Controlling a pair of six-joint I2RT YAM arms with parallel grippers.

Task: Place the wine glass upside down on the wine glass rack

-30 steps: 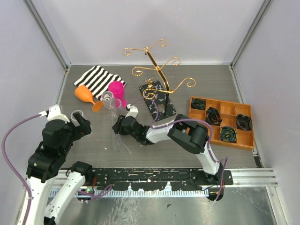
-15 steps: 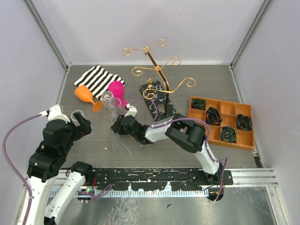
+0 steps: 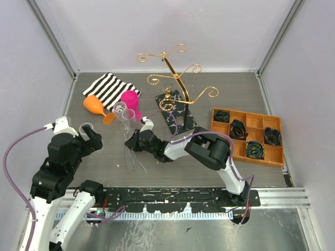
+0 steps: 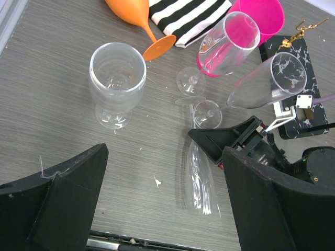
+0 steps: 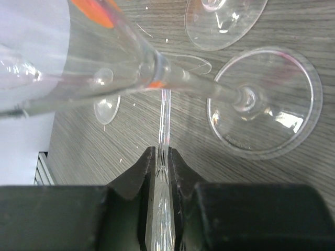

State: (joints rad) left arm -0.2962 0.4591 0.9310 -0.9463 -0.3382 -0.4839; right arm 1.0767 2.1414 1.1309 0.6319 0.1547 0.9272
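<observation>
R gripper (image 5: 162, 157) narrow, apparently pinching the stem of the wine glass (image 4: 201, 180), which lies flat at lower centre of the left wrist view. L gripper (image 4: 165, 167) wide, empty. Confirm stem centred, lift slowly, then invert toward rack (image 3: 172, 78), upper centre.

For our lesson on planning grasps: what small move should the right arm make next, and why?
Probably lift a little: the right gripper pinches the lying wine glass by its stem, with other glasses' feet close beside.
</observation>
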